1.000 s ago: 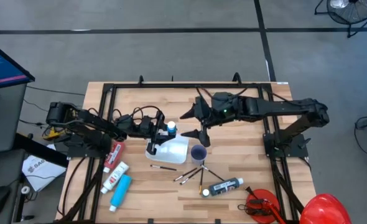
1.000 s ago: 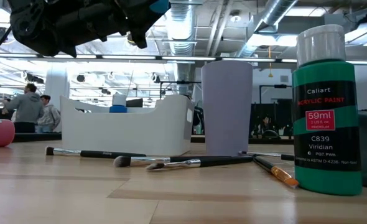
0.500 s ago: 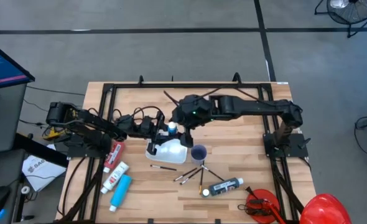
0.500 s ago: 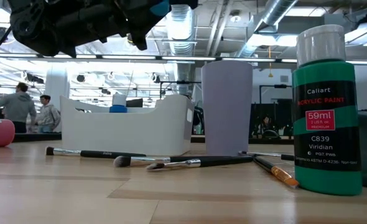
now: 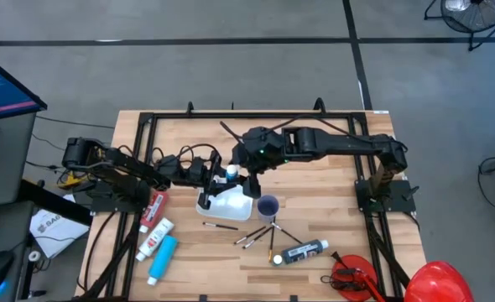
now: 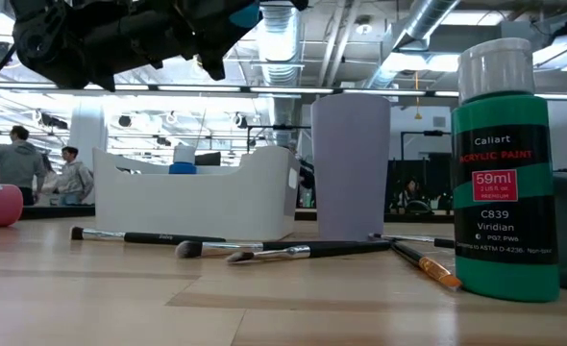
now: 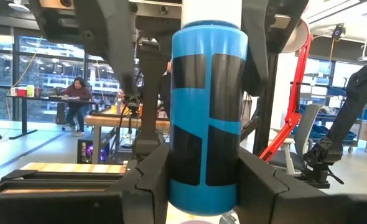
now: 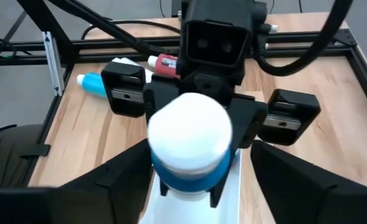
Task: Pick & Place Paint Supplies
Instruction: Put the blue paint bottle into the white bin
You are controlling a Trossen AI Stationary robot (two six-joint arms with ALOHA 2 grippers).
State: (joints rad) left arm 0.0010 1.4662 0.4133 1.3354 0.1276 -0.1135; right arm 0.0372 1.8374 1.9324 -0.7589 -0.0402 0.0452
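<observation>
- Reaching in from the bench's right side, the right arm had swung across over the last second, and the right gripper (image 5: 246, 172) now sat just beside the bottle, where earlier it hung well to the right of it.
- Its two fingers stood spread on either side of the white cap, apart from it, so it had hold of nothing; I judged it was lining up to take the bottle over.
- At the middle of the bench, the left gripper (image 7: 202, 177) was clamped on the blue bottle (image 7: 207, 118), holding it upright by its lower body, with the cap left free for the other arm.
- Directly below the bottle stood the white bin (image 5: 231, 204), probably where the supplies were meant to go.
- Near the bench's left edge lay the red tube (image 5: 154, 207), the white tube with a red label (image 5: 153, 239) and the light blue tube (image 5: 163, 257), close together and not yet collected.
- Toward the front edge, the thin brushes (image 5: 260, 236) lay fanned beside a small purple cup (image 5: 268, 205), with the dark bottle (image 5: 301, 252) lying on its side just beyond them.
- In the low view an upright green bottle's label (image 6: 506, 207) faced the camera.
</observation>
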